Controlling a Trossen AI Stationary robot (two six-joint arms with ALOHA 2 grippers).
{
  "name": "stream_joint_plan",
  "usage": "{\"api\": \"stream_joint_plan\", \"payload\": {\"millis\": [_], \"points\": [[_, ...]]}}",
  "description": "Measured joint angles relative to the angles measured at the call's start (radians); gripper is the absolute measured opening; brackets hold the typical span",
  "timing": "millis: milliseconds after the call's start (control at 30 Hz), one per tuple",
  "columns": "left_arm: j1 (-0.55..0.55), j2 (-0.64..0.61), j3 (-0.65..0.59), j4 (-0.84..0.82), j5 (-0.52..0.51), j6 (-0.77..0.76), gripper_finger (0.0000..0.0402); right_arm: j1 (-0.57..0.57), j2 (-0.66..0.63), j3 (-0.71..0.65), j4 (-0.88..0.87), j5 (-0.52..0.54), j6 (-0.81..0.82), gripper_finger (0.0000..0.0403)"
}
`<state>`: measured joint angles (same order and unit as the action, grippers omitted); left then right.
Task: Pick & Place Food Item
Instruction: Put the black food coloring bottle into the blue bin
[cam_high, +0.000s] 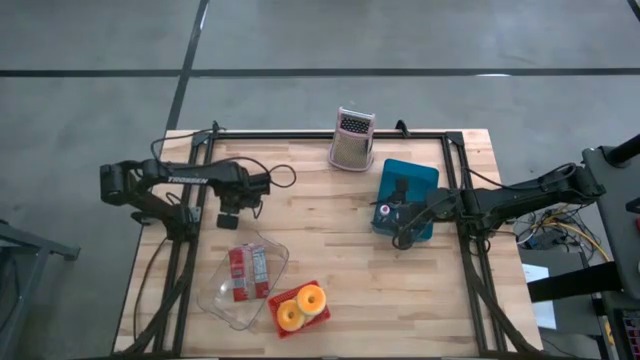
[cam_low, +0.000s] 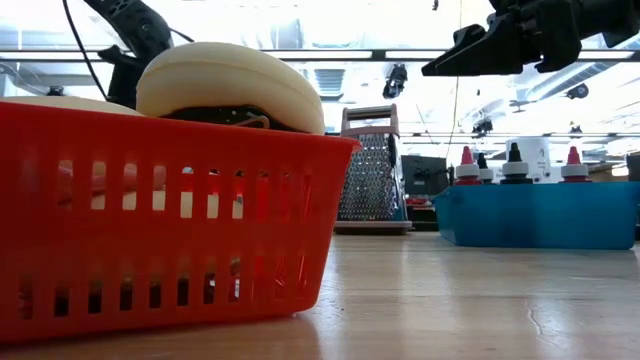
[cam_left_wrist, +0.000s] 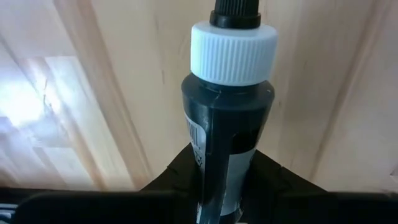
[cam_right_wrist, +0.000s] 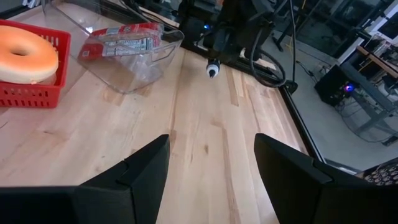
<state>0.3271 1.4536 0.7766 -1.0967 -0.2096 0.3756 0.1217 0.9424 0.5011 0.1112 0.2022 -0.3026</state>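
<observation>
Left wrist view: bottle (cam_left_wrist: 229, 118) in left gripper (cam_left_wrist: 217, 186)

Wooden table (cam_high: 330, 280), grater (cam_high: 351, 140), blue bin (cam_high: 420, 178), clear container (cam_high: 262, 283), red basket (cam_high: 315, 317)

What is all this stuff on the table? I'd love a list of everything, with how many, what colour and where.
red basket: one, red, near front edge of the table
doughnuts: two, pale yellow, inside the red basket
clear tub: one, transparent, left of the basket
red packet: one, red and white, lying in the clear tub
grater: one, metal with pink trim, at the far edge
blue bin: one, blue, right of the grater
squeeze bottles: several, red or black tips, in the blue bin
dark bottle: one, dark with white cap, held by the left pincer
left pincer: one, dark, just beyond the clear tub
right pincer: one, dark, open, by the blue bin
</observation>
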Motion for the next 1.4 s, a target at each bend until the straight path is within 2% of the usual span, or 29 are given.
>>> {"api": "stream_joint_plan", "payload": {"millis": [233, 400, 567, 733, 933, 1200, 1400], "points": [[-0.001, -0.009, 0.07, -0.026, 0.002, -0.014, 0.008, 0.0, 0.0, 0.0, 0.021, -0.001, 0.007, 0.023], [-0.001, -0.052, 0.151, -0.02, 0.01, -0.014, 0.008, -0.001, 0.0, -0.016, 0.096, -0.021, -0.001, 0.023], [-0.001, -0.118, 0.227, 0.05, 0.076, -0.025, 0.008, -0.002, 0.01, -0.04, 0.224, -0.07, -0.016, 0.023], [-0.003, -0.191, 0.245, 0.233, 0.171, -0.037, 0.008, -0.003, 0.017, -0.082, 0.409, -0.093, -0.04, 0.023], [-0.012, -0.221, 0.236, 0.494, 0.245, -0.044, 0.0079, -0.04, 0.017, -0.116, 0.583, -0.196, -0.015, 0.023], [-0.056, -0.162, 0.234, 0.849, 0.322, -0.052, 0.0079, -0.104, 0.024, -0.168, 0.764, -0.254, 0.033, 0.023], [-0.099, -0.069, 0.234, 1.128, 0.345, -0.074, 0.0079, -0.138, 0.022, -0.178, 0.754, -0.258, 0.037, 0.023]]}}
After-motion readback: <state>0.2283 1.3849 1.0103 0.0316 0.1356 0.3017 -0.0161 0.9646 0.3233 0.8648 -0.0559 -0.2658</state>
